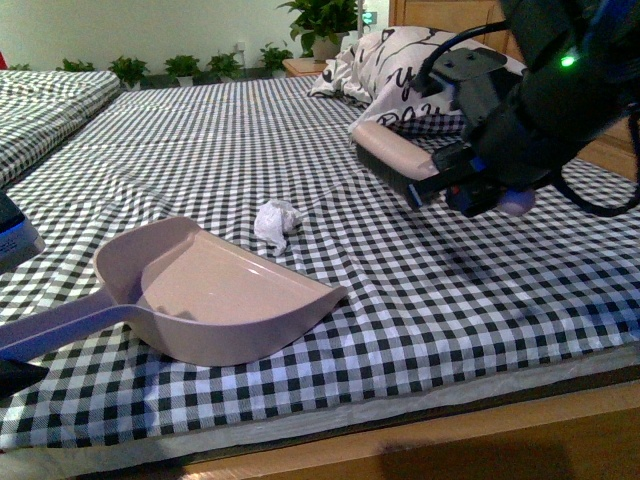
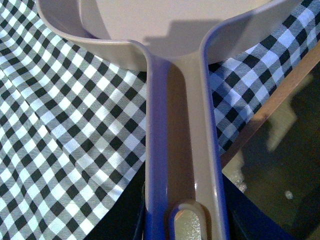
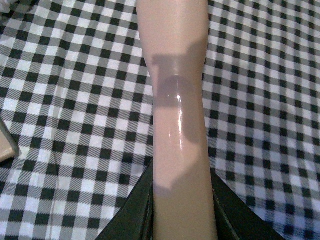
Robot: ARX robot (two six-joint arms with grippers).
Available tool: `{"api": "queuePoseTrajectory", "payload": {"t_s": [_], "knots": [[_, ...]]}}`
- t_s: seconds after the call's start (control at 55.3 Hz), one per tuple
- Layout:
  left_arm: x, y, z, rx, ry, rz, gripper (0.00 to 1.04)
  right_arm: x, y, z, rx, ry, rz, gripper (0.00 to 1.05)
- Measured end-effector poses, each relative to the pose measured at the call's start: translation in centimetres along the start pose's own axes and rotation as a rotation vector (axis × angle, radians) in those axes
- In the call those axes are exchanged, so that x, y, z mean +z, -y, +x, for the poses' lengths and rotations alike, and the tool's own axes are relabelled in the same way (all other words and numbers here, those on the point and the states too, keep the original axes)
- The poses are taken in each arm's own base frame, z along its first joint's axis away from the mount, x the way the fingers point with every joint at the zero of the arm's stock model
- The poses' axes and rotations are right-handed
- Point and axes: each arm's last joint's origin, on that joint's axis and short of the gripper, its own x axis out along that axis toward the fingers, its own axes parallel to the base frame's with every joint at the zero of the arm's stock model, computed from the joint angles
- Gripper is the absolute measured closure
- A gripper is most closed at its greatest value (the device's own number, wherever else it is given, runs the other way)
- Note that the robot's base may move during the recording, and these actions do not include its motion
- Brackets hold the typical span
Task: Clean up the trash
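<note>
The small crumpled white tissue wad [image 1: 277,223] lies on the checked bed between both tools — just beyond the pinkish-beige plastic dustpan [image 1: 215,290] clamped in the left hand [image 2: 185,227], nearer than the brush [image 1: 395,160] gripped by the right hand [image 1: 470,180].

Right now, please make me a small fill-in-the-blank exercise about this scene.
1. The trash lies on the checked cloth just beyond the open mouth of the ____.
2. The brush is held by the ____ tool.
3. The dustpan is ____ inside; nothing is swept in.

Missing words: dustpan; right; empty
</note>
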Motion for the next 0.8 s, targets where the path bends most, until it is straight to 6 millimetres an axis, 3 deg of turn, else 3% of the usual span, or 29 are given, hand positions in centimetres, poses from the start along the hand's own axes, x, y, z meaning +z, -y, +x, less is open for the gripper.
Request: {"api": "queuePoseTrajectory", "payload": {"t_s": [0.235, 0.434, 0.633, 0.796], "knots": [[0.0, 0.0, 0.0, -0.001, 0.0, 0.0, 0.78, 1.7, -2.4, 4.2, 0.038, -0.027, -0.067, 0.84], [0.0, 0.0, 0.0, 0.0, 0.0, 0.0, 0.78, 1.8, -4.1, 6.3, 0.077, -0.063, -0.115, 0.84], [0.0, 0.0, 0.0, -0.001, 0.0, 0.0, 0.78, 1.8, -5.1, 6.4, 0.165, -0.092, -0.136, 0.84], [0.0, 0.0, 0.0, 0.0, 0.0, 0.0, 0.78, 1.2, -5.2, 4.1, 0.458, -0.121, -0.148, 0.84]]}}
